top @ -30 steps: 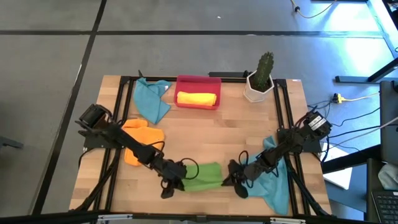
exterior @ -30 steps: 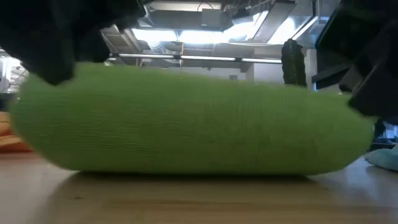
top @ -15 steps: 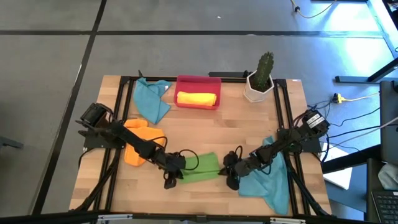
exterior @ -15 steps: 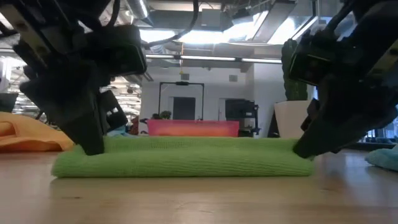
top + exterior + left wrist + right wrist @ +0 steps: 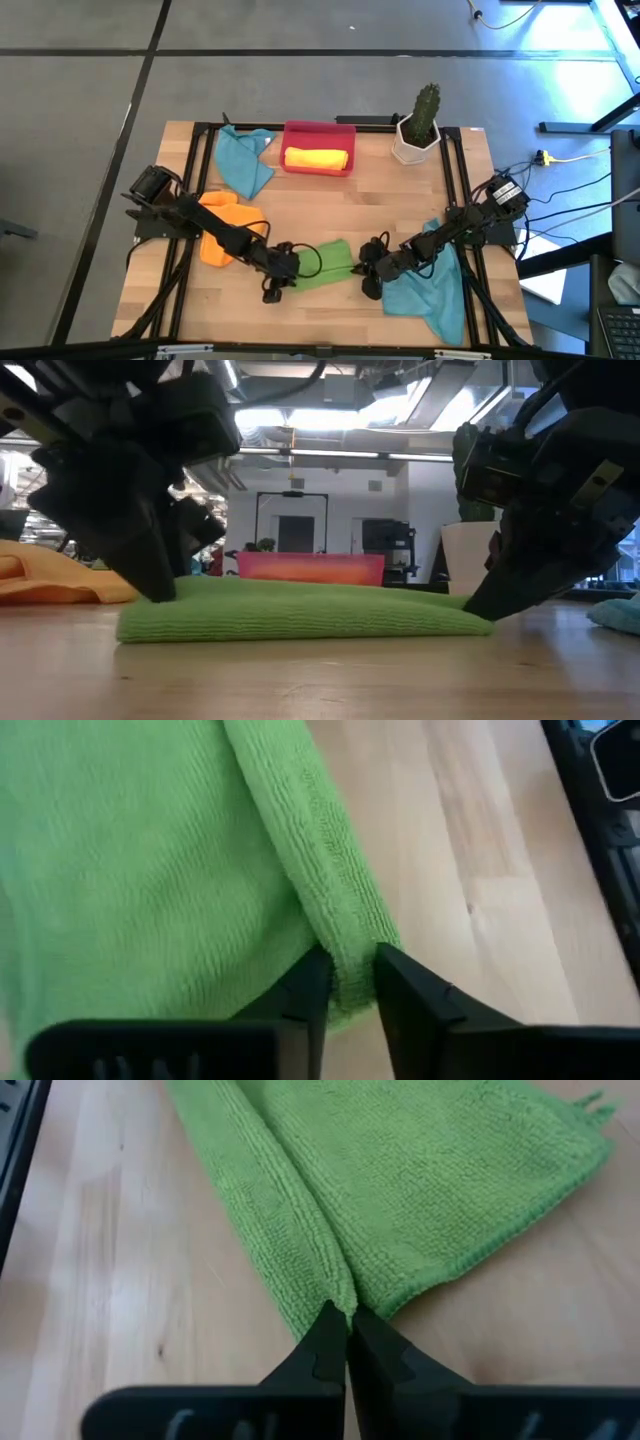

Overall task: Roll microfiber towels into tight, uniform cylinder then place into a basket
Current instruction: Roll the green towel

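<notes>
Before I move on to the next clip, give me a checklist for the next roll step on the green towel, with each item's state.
1. Left tool on the green towel: ok, its fingers straddle the folded hem with a small gap.
2. Right tool pinching the towel's other end: ok, fingers pressed together on the fold.
3. Towel flat on the table, not lifted: ok in the low view.
4. Towel rolled into a cylinder: not ok, only folded over along one edge.
5. Red basket has room: cannot tell; a rolled yellow towel already fills much of it.
6. Path to the basket clear of the cactus pot: ok, the pot stands beside it, apart.
</notes>
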